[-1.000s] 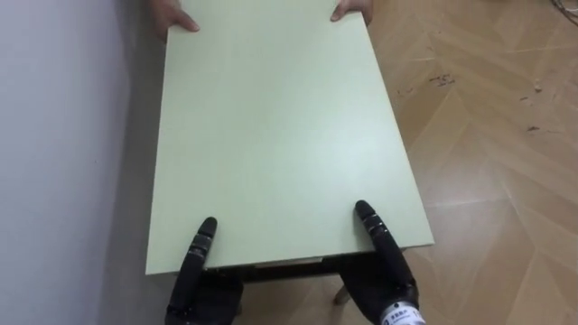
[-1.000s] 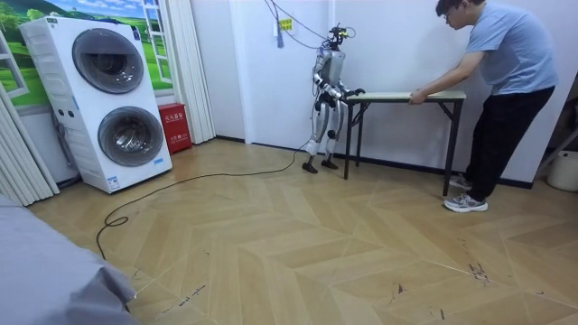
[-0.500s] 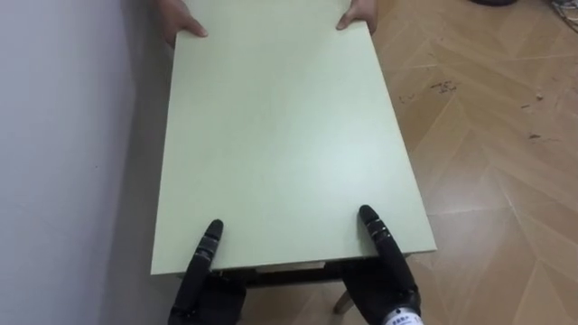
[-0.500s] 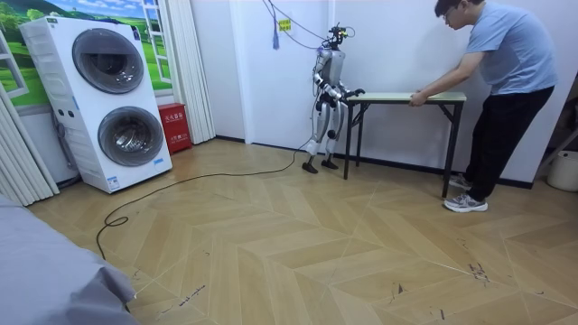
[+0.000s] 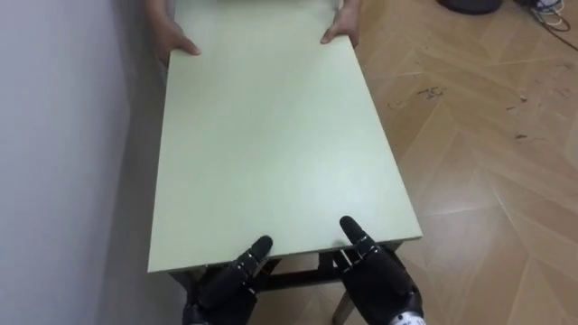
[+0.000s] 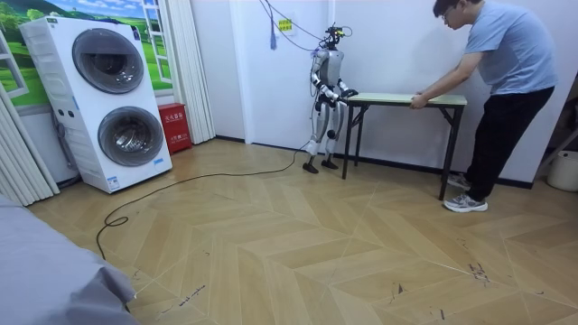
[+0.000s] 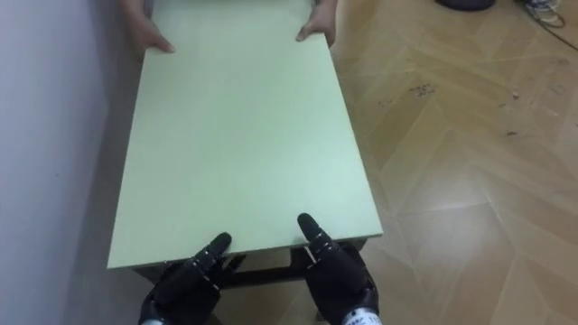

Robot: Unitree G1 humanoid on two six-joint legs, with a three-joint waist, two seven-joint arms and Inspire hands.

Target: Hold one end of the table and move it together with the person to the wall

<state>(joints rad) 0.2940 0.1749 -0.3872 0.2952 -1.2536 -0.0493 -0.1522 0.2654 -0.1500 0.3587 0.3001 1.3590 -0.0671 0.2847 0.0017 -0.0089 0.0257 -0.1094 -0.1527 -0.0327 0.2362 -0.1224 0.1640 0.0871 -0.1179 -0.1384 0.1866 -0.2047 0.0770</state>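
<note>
The pale green table stands close beside a grey wall, with a person's hands on its two long sides. The robot's left hand and right hand reach over its near edge; whether they grip it cannot be told.
</note>
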